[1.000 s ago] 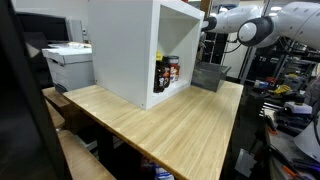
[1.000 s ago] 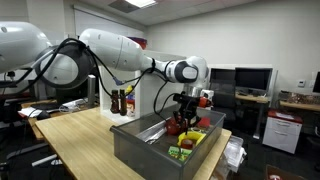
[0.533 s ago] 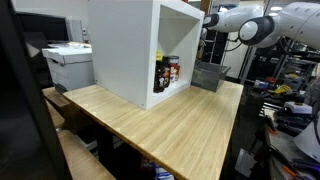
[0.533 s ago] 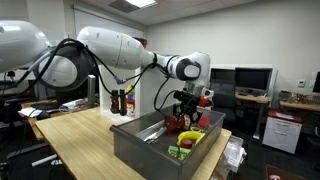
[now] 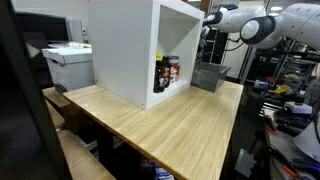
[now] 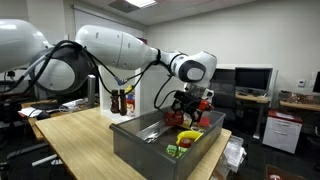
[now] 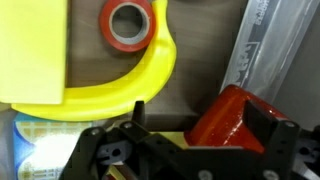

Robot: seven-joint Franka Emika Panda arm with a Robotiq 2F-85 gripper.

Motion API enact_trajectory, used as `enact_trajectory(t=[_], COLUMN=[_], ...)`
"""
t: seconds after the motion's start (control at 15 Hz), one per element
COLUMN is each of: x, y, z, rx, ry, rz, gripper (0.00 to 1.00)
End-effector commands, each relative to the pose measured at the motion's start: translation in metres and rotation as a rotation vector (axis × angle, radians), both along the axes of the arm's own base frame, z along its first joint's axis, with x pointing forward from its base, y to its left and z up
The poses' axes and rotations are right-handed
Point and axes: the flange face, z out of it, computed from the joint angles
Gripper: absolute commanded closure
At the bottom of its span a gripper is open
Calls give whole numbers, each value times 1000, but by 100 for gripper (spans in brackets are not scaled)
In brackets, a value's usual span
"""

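Gripper looks open, not holding the red block, just above the open grey bin at the desk end, with the yellow plastic piece and red tape roll lying straight below it inside the bin.

Gripper cut off by bottom edge; red object partly hidden behind it; grip unclear.

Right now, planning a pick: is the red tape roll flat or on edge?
Flat: in the wrist view the red tape roll shows its full ring, hole toward the camera.
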Motion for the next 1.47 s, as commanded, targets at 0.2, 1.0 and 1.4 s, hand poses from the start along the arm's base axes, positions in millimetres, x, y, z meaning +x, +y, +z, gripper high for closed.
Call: enact_trajectory(t=[0.2, 1.0, 1.4], x=[1, 1, -4], y=[1, -2, -7], z=[13, 7, -1], rx=[160, 117, 127], ry=[-77, -76, -47], rz=[-48, -40, -61], gripper=[0, 0, 0])
